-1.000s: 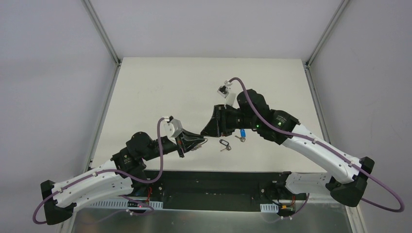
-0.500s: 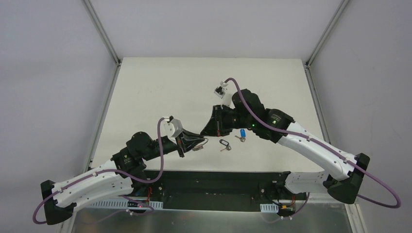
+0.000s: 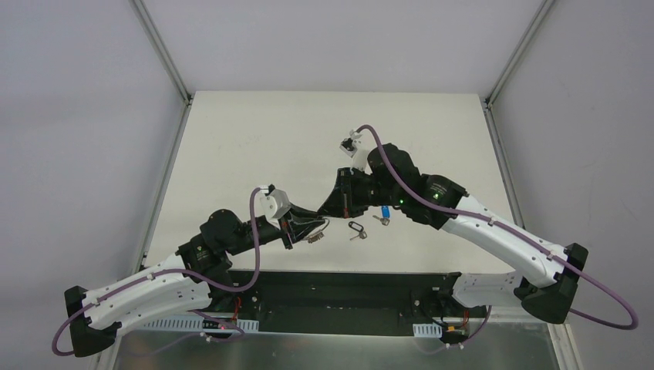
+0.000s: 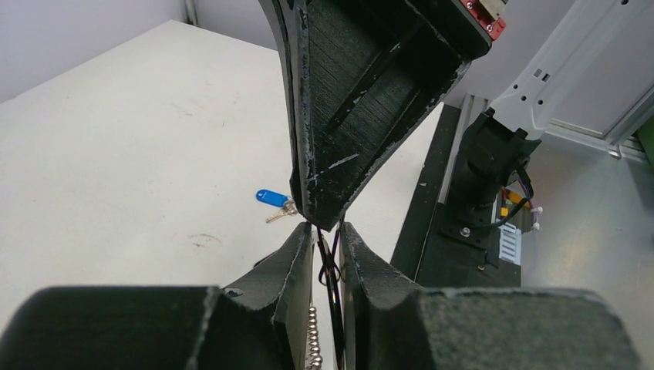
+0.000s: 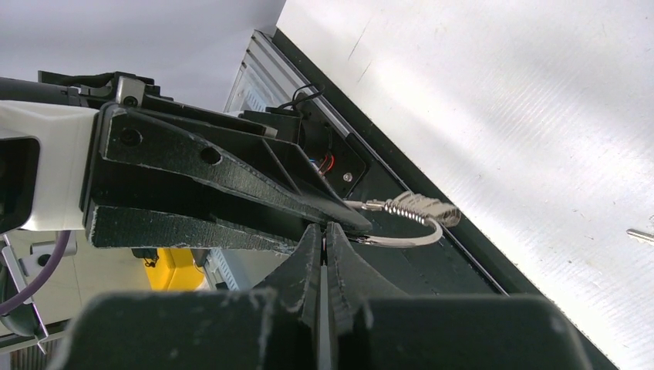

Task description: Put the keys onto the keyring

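The left gripper [image 4: 326, 233] pinches the ring [image 5: 420, 208]. The right gripper [image 5: 324, 230] is squeezed shut just beside the ring. The blue key [image 4: 271, 197] lies near.

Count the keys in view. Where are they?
2. Black-headed key lies on the table just right of the left gripper; blue-headed key lies further right, beside the right arm. Neither is on the keyring, held by the left gripper. None appear hidden.

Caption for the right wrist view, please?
Right hand and left hand, tip to tip, both pinch the keyring, its metal piece clear of both.
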You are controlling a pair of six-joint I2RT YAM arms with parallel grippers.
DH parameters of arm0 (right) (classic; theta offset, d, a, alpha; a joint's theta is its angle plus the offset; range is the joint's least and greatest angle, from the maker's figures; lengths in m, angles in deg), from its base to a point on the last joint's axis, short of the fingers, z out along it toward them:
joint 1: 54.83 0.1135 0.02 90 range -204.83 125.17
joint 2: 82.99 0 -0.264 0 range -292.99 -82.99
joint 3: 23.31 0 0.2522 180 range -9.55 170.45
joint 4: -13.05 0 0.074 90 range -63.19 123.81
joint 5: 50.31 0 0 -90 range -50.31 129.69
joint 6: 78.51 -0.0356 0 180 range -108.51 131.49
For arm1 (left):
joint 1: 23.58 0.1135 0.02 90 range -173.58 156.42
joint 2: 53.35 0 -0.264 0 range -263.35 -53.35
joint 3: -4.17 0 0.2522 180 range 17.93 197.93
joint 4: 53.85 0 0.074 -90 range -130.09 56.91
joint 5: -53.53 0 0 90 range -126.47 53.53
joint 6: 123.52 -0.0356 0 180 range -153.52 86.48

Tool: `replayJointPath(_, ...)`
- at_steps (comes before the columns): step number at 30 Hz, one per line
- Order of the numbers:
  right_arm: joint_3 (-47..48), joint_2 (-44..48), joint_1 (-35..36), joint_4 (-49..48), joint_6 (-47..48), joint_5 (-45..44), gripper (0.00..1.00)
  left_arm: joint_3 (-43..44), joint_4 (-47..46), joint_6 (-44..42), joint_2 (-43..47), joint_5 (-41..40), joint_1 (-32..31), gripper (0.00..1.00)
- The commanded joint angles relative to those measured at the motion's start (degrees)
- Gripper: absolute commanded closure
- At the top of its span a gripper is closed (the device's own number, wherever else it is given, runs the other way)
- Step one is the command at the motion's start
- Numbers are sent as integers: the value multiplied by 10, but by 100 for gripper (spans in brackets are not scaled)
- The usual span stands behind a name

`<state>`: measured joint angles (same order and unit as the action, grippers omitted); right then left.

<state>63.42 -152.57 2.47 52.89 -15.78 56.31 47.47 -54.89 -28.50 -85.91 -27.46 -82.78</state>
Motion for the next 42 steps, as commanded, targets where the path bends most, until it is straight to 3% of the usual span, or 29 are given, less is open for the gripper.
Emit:
replayJointPath(1,27,20,8,-16,-8,-12,100,8,-31,-17,0,13,0,82)
replayJointPath(13,80,-3,24,44,15,-41,100,19,-11,-32,-23,13,-1,78)
replayJointPath(42,87,-14,41,65,38,-89,100,28,-24,-24,-6,9,-1,76)
